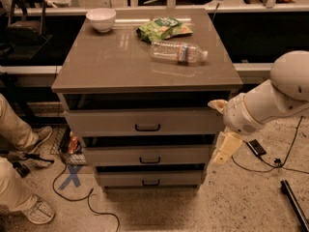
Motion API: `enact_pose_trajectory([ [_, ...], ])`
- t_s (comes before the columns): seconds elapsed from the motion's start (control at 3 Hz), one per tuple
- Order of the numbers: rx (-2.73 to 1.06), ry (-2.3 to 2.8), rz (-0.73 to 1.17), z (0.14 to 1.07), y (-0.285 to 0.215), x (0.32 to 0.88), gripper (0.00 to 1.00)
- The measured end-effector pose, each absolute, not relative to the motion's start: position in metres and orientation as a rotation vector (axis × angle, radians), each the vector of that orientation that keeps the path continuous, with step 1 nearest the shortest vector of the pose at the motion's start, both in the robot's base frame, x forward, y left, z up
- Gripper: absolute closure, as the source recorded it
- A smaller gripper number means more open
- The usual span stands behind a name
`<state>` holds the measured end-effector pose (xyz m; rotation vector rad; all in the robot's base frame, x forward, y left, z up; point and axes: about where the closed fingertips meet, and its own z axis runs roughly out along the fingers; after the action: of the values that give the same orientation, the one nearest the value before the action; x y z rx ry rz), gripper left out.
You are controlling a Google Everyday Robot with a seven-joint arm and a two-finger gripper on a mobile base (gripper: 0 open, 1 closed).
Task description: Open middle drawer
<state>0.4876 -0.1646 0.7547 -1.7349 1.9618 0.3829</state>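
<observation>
Arm: one white arm (270,100) comes in from the right edge; we see it bend down at the wrist beside the cabinet's (145,64) right front corner.
Gripper: one cream gripper (226,150) hangs tip-down just right of the drawer fronts, level with the middle one; we cannot tell whether it is spread or closed, and it holds nothing we can see.
Middle drawer: the middle drawer (116,156) sits between the other two, black handle at its centre, just left of the gripper.
Drawers: three, stacked.
Tabletop: one white bowl (101,19), one green bag (164,29), one plastic bottle (178,52) lying on its side.
</observation>
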Motion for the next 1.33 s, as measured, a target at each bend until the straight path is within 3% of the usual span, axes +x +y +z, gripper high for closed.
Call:
enact_pose_trajectory([
  [0.33,-1.814,1.932,0.386,0.723,-0.162,0.488,0.00],
  [1.0,-2.013,1.865,0.457,0.563,-0.158,0.482,0.00],
  [1.33,-2.011,1.865,0.449,0.561,-0.157,0.484,0.00],
])
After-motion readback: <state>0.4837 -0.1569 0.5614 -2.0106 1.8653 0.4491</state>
